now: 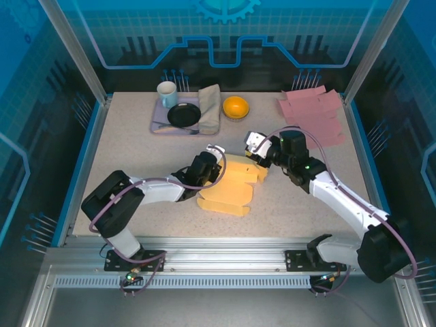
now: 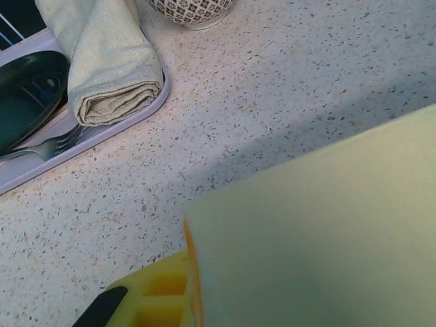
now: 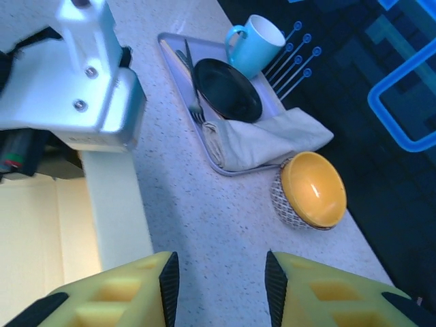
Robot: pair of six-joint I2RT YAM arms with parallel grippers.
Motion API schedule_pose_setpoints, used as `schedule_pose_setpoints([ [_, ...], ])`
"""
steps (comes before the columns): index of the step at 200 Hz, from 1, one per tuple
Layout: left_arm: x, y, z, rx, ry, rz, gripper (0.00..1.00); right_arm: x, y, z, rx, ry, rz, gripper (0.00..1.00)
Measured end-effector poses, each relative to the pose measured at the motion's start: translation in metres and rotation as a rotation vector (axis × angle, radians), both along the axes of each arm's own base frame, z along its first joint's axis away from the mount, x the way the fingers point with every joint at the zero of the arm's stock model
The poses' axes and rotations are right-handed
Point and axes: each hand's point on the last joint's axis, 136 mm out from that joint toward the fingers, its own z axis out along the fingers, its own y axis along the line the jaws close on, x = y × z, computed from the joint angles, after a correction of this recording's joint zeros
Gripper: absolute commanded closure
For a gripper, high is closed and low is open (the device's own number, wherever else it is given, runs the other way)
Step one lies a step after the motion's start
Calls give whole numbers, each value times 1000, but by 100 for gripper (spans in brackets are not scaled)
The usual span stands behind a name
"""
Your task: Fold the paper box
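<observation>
Spanning blue-walled cell (image 1: 225,34): speckled table (image 1: 136,157). Yellow paper box (image 1: 231,187), flap (image 2: 320,231) raised, nearward of tray (image 1: 155,127), clenched in left gripper (image 1: 212,165); right gripper (image 3: 221,279) released.

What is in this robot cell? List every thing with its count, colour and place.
paper box: one, yellow, table centre, one flap raised
box blanks: a stack, pink, back right
tray: one, lilac, back left
mug: one, light blue, on tray
plate: one, black, on tray
fork: one, metal, on tray by plate
napkin: one, beige, folded, on tray
bowl: one, orange inside, right of tray
table: one, speckled
left gripper: one, shut on the raised flap
right gripper: one, open, holding nothing
</observation>
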Motion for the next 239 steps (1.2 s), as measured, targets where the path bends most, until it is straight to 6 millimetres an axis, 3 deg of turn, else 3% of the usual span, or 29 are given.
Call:
schedule_pose_setpoints([
  [36, -2, -2, -2, -10, -12, -23, 90, 7, 5, 3, 41, 80, -30, 66],
  [52, -4, -2, -6, -25, 0, -42, 89, 12, 8, -7, 39, 114, -40, 66],
  [101, -4, 2, -15, -80, 60, -101, 88, 14, 12, -77, -58, 295, -68, 68],
  [127, -5, 1, -17, -71, 67, -122, 86, 11, 12, -104, -115, 359, -76, 68],
  [239, -7, 13, -31, -111, 127, -15, 74, 18, 20, -108, -120, 364, -67, 70],
])
